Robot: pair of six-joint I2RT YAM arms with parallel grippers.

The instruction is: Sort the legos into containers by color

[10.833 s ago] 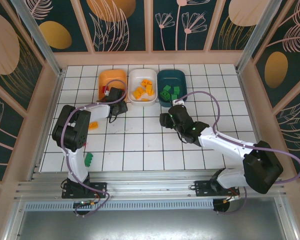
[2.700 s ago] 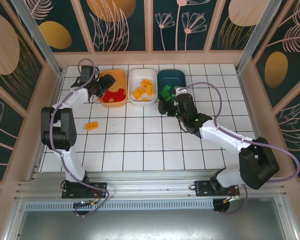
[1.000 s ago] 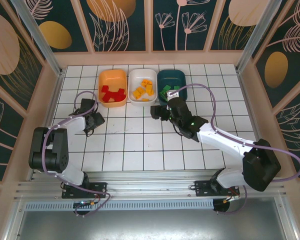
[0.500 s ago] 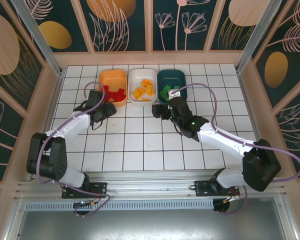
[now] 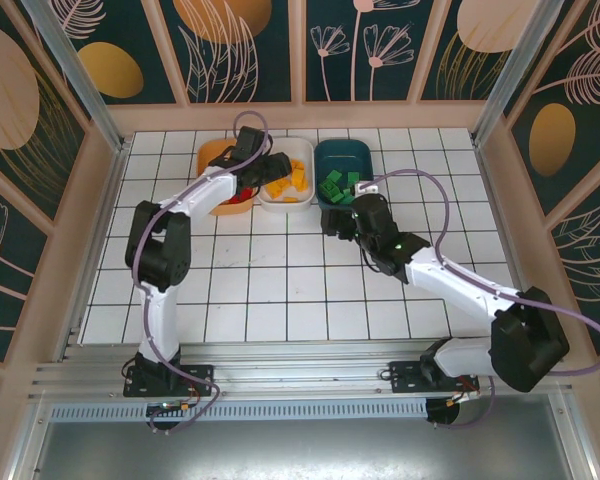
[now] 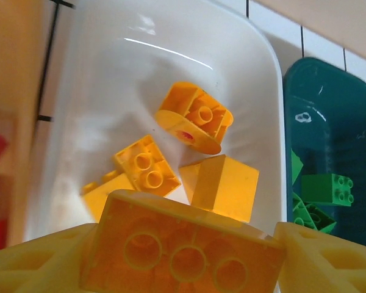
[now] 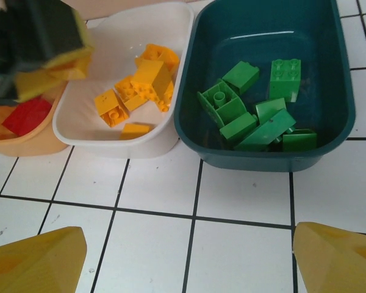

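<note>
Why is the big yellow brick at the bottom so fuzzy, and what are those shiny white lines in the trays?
Left wrist: the held brick sits very close to the lens, so it looks soft; the streak on the white tray is glare. Right wrist: the teal tray has a glare line too, and the left gripper is blurred.

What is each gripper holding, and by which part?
A yellow-orange brick, clamped by its two ends in the left gripper. The right gripper is open, empty.
</note>
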